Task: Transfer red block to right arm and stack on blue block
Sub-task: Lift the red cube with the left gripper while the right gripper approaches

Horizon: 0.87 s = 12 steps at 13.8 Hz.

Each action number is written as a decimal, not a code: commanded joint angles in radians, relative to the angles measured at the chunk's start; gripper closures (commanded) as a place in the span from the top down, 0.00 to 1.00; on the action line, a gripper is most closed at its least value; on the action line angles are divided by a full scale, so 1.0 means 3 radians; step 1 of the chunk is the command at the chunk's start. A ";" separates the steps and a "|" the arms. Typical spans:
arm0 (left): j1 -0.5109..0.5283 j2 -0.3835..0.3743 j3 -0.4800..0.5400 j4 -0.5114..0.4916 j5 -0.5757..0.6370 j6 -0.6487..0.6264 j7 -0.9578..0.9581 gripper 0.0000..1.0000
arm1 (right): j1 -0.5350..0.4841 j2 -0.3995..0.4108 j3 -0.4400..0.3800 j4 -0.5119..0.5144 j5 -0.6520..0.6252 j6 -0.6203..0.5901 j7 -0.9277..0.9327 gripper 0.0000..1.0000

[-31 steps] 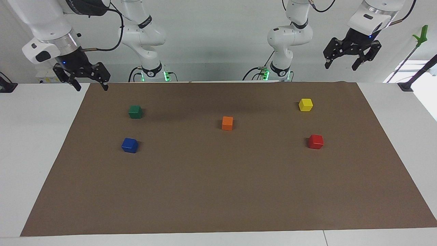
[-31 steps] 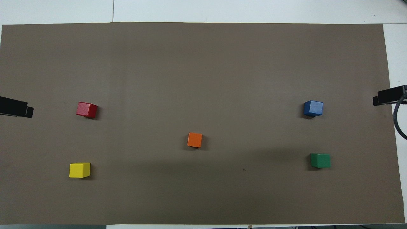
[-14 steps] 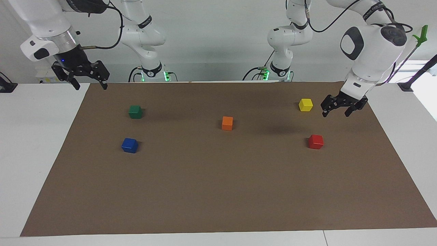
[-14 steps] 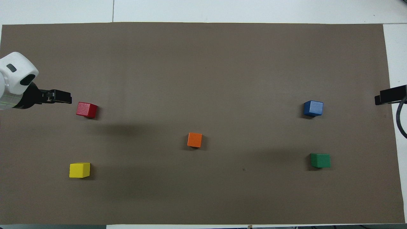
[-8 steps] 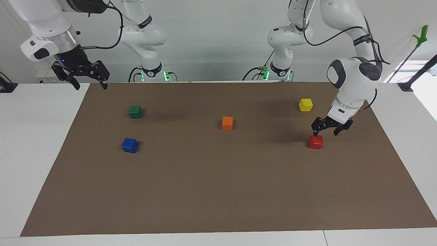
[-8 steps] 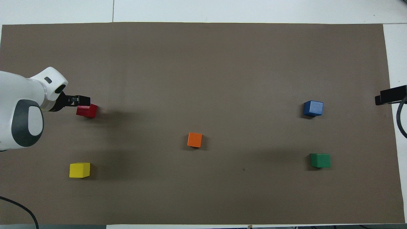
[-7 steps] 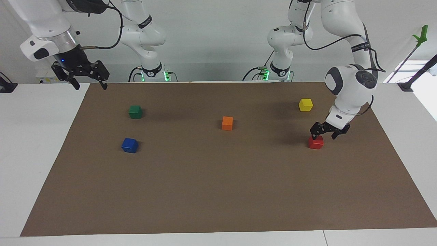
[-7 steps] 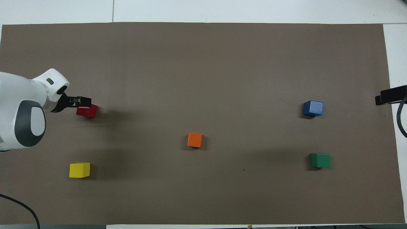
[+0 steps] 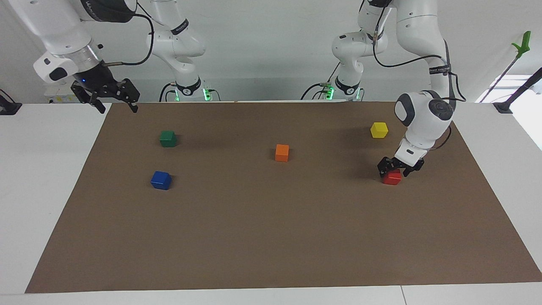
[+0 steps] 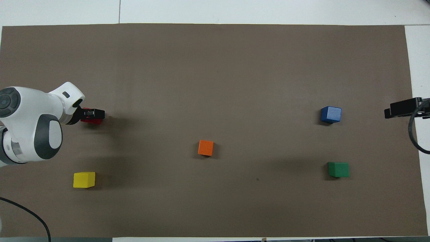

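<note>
The red block (image 9: pixel 393 179) lies on the brown mat toward the left arm's end of the table. My left gripper (image 9: pixel 394 172) is down at it, open, with one finger on each side of the block. In the overhead view the left gripper (image 10: pixel 94 114) covers most of the red block (image 10: pixel 94 122). The blue block (image 9: pixel 161 180) lies toward the right arm's end and also shows in the overhead view (image 10: pixel 331 114). My right gripper (image 9: pixel 114 101) is open and empty, up in the air over the mat's edge at its own end; its tip shows in the overhead view (image 10: pixel 399 108).
A green block (image 9: pixel 168 138) lies nearer to the robots than the blue one. An orange block (image 9: pixel 282 153) lies mid-mat. A yellow block (image 9: pixel 379 130) lies nearer to the robots than the red one. The brown mat (image 9: pixel 271 237) covers the white table.
My left arm has swung down from high up and lowered its open gripper around the red block. My right gripper has shifted slightly inward over the mat's edge. No block has moved.
</note>
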<state>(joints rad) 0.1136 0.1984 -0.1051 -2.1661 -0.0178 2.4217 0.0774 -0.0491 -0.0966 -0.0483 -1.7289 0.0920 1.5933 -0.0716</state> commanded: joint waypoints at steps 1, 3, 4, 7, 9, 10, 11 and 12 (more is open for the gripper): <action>0.0000 0.0024 -0.0008 0.0117 0.0049 -0.0059 -0.0043 0.00 | -0.0168 -0.0143 0.0028 -0.0433 0.0509 0.0201 -0.0231 1.00; -0.0005 0.0014 -0.0028 0.0515 -0.0058 -0.0650 -0.0134 0.00 | -0.0225 -0.0148 0.0023 -0.0653 0.0898 0.0354 -0.0455 1.00; -0.0021 -0.0002 -0.0033 0.0805 -0.0261 -0.1058 -0.0368 0.00 | -0.0291 -0.0148 0.0018 -0.0755 0.1123 0.0385 -0.0649 1.00; -0.0194 -0.0276 -0.0125 0.1349 -0.0640 -0.2108 -0.1226 0.00 | -0.0454 -0.0153 0.0018 -0.1052 0.1859 0.0431 -0.1119 1.00; -0.0368 -0.0654 -0.0263 0.1320 -0.0885 -0.2212 -0.2049 0.00 | -0.0577 -0.0123 0.0018 -0.1343 0.2564 0.0411 -0.1599 1.00; -0.0465 -0.0818 -0.0304 0.1325 -0.1069 -0.2288 -0.2392 0.00 | -0.0588 -0.0128 0.0018 -0.1461 0.2845 0.0395 -0.1840 1.00; -0.0582 -0.0921 -0.0319 0.1335 -0.1263 -0.2330 -0.2724 0.00 | -0.0588 -0.0138 0.0018 -0.1538 0.3086 0.0329 -0.1954 1.00; -0.0720 -0.1008 -0.0355 0.1320 -0.1392 -0.2345 -0.3087 0.00 | -0.0588 -0.0138 0.0018 -0.1599 0.3276 0.0217 -0.2041 1.00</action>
<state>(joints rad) -0.0444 -0.0392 -0.2169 -1.7398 -0.3650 1.7396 -0.6931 -0.2125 -0.1063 -0.0512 -2.1417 0.9681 1.6867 -0.6132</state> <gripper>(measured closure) 0.454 0.000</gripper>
